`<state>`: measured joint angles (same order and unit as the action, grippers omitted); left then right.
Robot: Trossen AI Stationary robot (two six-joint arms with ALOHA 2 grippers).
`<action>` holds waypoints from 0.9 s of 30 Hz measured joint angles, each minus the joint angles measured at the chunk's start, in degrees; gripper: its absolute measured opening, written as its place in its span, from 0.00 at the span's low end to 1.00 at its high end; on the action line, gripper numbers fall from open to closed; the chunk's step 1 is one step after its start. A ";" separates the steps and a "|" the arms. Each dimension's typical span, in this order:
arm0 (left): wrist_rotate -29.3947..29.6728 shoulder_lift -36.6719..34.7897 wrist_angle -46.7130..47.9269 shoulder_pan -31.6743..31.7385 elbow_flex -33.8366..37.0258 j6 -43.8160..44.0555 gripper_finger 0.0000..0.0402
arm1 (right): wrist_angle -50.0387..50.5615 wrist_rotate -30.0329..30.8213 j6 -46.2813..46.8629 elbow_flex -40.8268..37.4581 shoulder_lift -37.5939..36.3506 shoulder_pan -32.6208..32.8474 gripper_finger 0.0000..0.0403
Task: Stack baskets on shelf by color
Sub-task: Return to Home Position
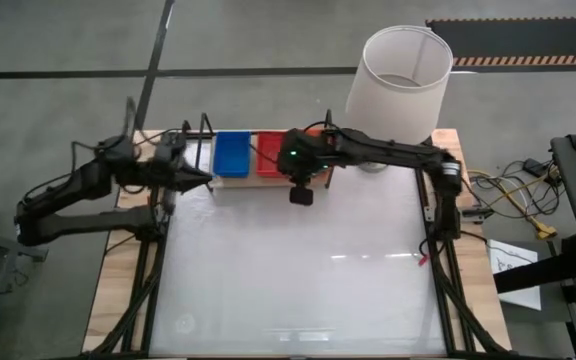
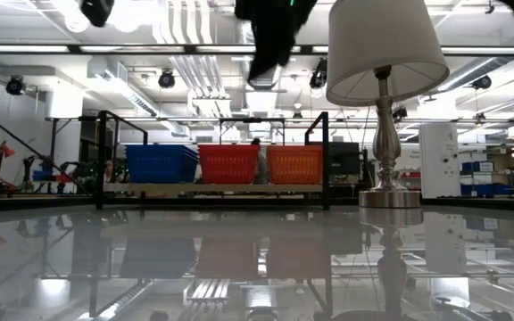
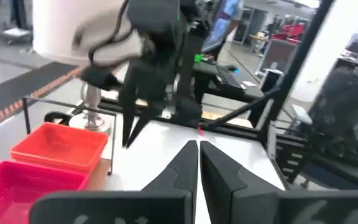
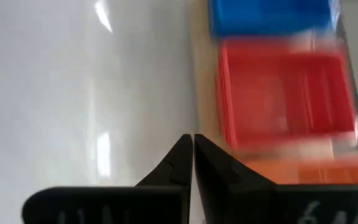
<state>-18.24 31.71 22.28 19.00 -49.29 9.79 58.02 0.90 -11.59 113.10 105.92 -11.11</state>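
Observation:
The shelf [image 2: 212, 188] stands at the table's far edge. On its wood board rest the blue baskets [image 1: 231, 153] at the left, the red baskets [image 1: 271, 152] in the middle and the orange baskets [image 2: 294, 163] at the right; in the high view my right arm partly hides the orange ones. My right gripper [image 4: 193, 140] is shut and empty, raised just in front of the red baskets [image 4: 288, 93]; it also shows in the high view [image 1: 301, 193]. My left gripper [image 3: 199, 148] is shut and empty, raised by the shelf's left end [image 1: 200, 178].
A table lamp with a white shade [image 1: 400, 75] stands on a silver base [image 2: 387, 192] at the far right, beside the shelf's right end. The white tabletop [image 1: 298, 280] stretches in front of the shelf toward the near edge.

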 joint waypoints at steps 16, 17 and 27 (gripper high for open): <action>-8.23 -27.15 3.51 -0.01 15.96 -2.02 0.00 | -49.22 -5.92 12.57 -48.22 -34.06 2.94 0.02; -9.37 -28.85 3.17 -0.07 16.90 -2.78 0.00 | -50.53 -5.88 13.78 -50.68 -36.23 2.93 0.02; -11.51 -26.28 3.55 -0.09 21.07 -4.67 0.00 | -58.01 -1.03 28.30 -67.51 -53.85 3.07 0.02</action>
<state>-29.75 5.43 25.83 18.91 -28.22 5.11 0.01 -0.13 16.72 45.59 52.07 -8.04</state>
